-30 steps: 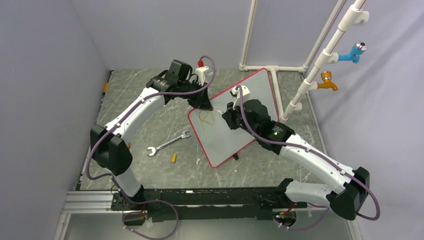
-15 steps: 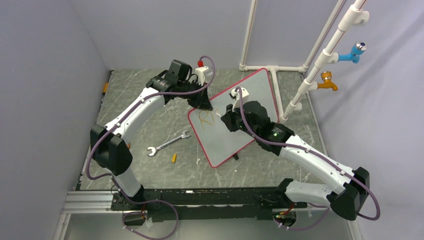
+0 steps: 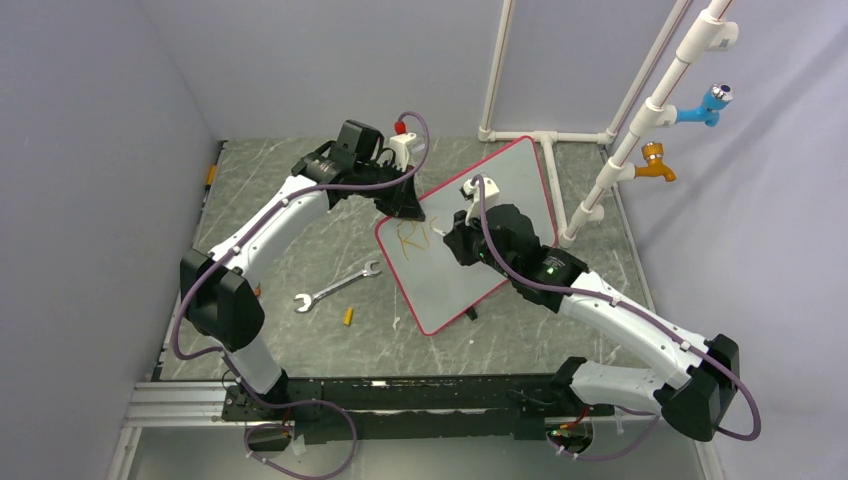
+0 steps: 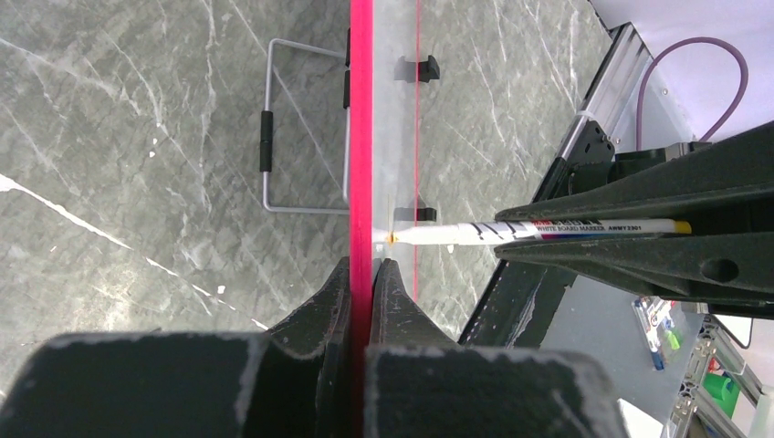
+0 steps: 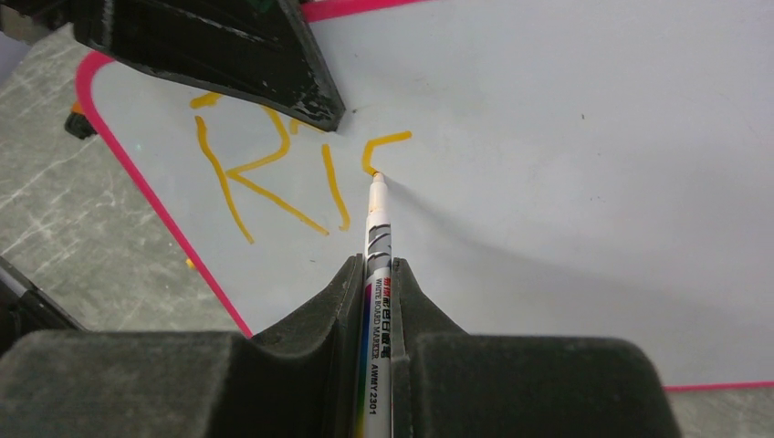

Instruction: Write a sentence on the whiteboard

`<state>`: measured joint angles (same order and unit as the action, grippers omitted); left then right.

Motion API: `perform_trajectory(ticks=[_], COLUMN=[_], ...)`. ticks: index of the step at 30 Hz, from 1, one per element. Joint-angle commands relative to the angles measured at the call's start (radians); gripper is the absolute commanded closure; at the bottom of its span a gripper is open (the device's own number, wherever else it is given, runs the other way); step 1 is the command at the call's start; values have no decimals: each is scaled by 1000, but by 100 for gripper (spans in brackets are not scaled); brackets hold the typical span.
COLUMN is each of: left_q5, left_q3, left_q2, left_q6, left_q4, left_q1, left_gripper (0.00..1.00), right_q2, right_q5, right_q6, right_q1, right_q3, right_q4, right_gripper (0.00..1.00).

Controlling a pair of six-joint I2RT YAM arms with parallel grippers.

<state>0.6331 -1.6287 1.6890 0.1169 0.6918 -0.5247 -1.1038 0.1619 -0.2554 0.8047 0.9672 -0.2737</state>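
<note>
Two arms share the job: one keeps the whiteboard (image 3: 440, 285) steady and the other writes on it.

The whiteboard is propped up in the middle of the bench (image 3: 300, 215), between the two arms. The left gripper (image 4: 363, 265) is pinched shut on the board's pink edge, most likely so the board does not wobble when the pen pushes on it. The right gripper (image 5: 376, 265) is pinched shut around a marker (image 5: 377, 237), with the tip poking out in front so it can reach the board. The tip touches the white face at the end of a small curved orange line, just to the right of "Ri". The sentence (image 5: 274, 173) has only just begun, and I think this curve is the start of an "s". A wrench (image 3: 338, 286) lies on the bench, just to the left of the board.
</note>
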Motion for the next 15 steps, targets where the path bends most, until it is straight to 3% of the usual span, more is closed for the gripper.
perform_trajectory(ticks=[1,15], left_q5=[-164,-163], left_q3=[10,12], left_q2=[-39,-40], left_q6=[-155,-154], left_q4=[-40,-43], left_q1=[0,0], left_gripper=[100,100], right_q2=[-6,6], right_q5=[80,110], right_q6=[-13,-20], right_q1=[-2,-3], right_q3=[-14,-32], right_q4=[-50,-76], right_gripper=[100,100])
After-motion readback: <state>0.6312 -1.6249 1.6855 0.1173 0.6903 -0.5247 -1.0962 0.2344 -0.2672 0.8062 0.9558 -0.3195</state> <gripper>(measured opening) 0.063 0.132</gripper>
